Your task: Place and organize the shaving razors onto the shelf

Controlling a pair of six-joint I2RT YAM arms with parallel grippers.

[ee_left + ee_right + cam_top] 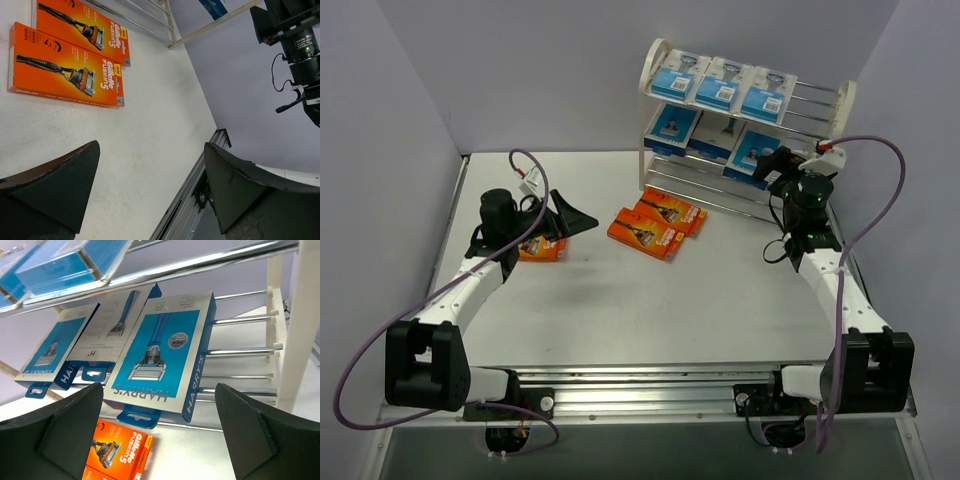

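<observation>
The cream-white shelf (847, 100) stands at the back right, with three blue razor packs on its top tier (718, 88) and three on the middle tier (708, 135). Two orange razor boxes (645, 231) lie side by side on the table in front of it, and both show in the left wrist view (65, 67). A third orange box (542, 250) lies beside the left arm. My left gripper (577, 217) (150, 150) is open and empty, left of the two boxes. My right gripper (773, 165) (159, 390) is open in front of the middle tier's right-hand blue pack (160, 352), not touching it.
The shelf's bottom tier (700, 185) holds nothing that I can see. Purple walls close in the table on the left, back and right. A metal rail (650, 385) runs along the near edge. The shelf's white end post (300, 315) stands right of my right gripper.
</observation>
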